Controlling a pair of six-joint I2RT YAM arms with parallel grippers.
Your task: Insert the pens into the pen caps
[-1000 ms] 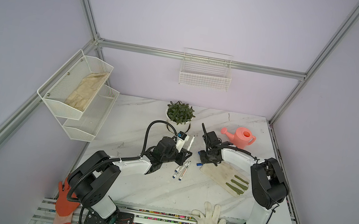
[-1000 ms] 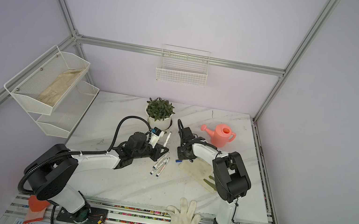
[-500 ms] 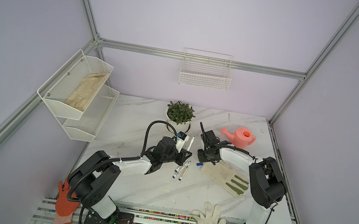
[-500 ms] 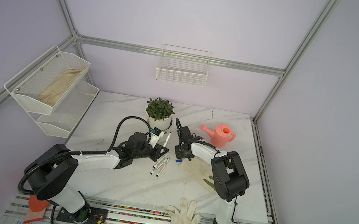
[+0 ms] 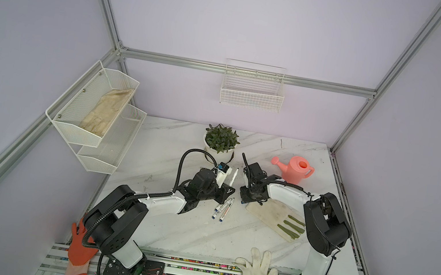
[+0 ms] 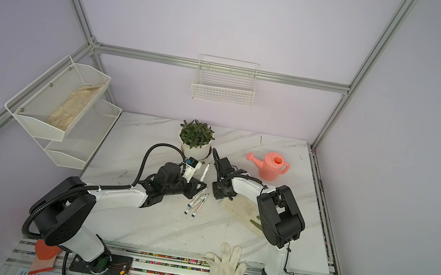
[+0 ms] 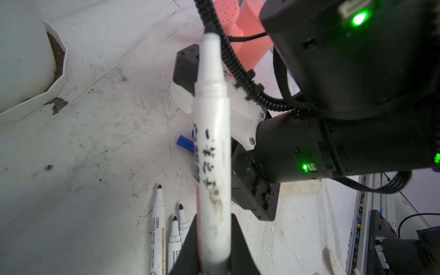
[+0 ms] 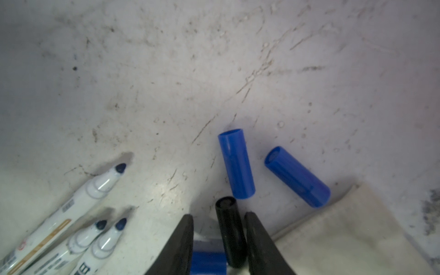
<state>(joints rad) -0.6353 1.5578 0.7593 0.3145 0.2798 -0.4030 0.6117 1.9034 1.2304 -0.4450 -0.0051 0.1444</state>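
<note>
We have the left pincer (image 7: 214, 250) clenched on a slim white printed marker pen (image 7: 213, 142), held off the white marble table (image 8: 166, 71). The right pincer (image 8: 219, 216) is released and straddles a short black plastic cap (image 8: 232, 233) on the table, beside three blue caps (image 8: 237, 164).

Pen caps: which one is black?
The black cap between the right pincer's open jaws, seen in the right wrist view. The three blue caps there are the same colour.
</note>
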